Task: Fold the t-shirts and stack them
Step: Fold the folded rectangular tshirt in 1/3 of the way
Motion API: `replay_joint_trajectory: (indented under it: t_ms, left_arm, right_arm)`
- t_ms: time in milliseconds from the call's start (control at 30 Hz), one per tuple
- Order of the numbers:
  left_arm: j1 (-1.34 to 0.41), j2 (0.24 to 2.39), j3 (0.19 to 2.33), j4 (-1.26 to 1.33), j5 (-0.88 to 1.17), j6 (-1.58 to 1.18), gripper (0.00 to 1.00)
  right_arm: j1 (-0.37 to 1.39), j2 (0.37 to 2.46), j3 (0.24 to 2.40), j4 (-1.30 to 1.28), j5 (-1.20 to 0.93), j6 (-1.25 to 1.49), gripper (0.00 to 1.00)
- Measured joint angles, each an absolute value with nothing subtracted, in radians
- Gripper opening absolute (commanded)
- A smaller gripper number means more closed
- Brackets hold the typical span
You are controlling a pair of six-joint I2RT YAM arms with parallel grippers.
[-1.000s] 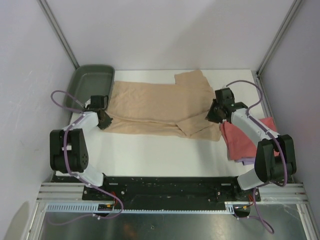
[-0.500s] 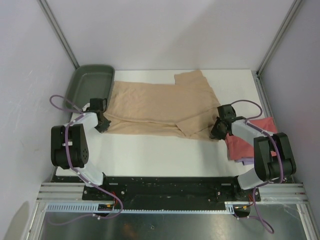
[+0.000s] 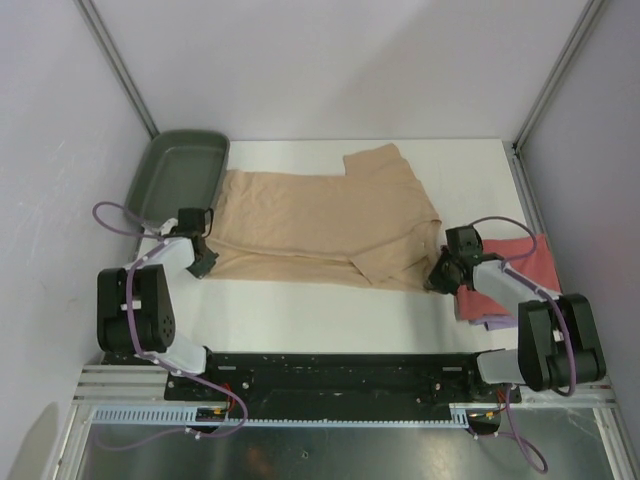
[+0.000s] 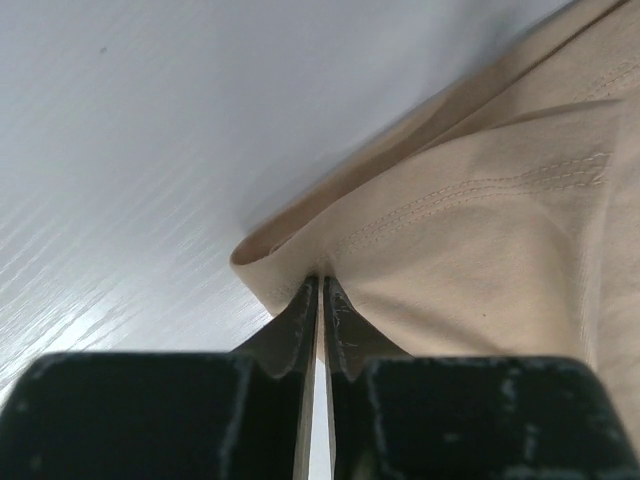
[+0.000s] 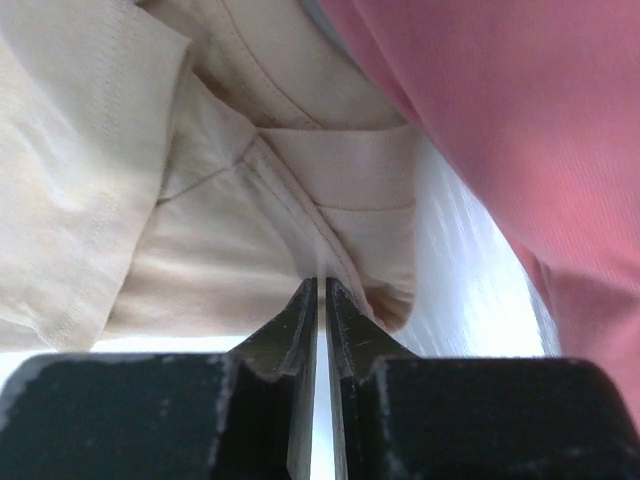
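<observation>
Two sets of jaws, both clenched on the tan shirt [image 3: 320, 225]! It lies spread wide across the middle of the white worktop [image 3: 330, 315]. Left jaws pinch its near left corner, not far from the green tray [image 3: 180, 170]. Right jaws nip its near right hem, just beside the coral shirt [image 3: 515, 270], which sits at the worktop's right edge over a lavender shirt [image 3: 488, 324].

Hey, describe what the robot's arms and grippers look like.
Both the left arm and right arm have bulky black joints, white forearm links and looping purple cables. The left gripper and right gripper have black fingers tapering to thin tips.
</observation>
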State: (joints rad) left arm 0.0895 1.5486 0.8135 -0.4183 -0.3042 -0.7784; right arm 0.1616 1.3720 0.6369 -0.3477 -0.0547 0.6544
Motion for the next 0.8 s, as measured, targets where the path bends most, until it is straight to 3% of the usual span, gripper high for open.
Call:
replay_joint_trajectory:
  t_ms: [467, 600, 800]
  left_arm:
    - [0.1, 1.301, 0.616, -0.506, -0.323, -0.813, 0.14]
    - [0.102, 1.255, 0.612, -0.54, -0.32, -0.804, 0.23]
    - [0.062, 1.206, 0.699, -0.567, -0.307, -0.745, 0.36]
  right_arm:
    - [0.171, 0.924, 0.453, -0.634, -0.096, 0.718, 0.11]
    - [0.22, 0.871, 0.495, -0.707, -0.072, 0.734, 0.22]
    - [0.36, 0.985, 0.647, -0.688, 0.003, 0.75, 0.32]
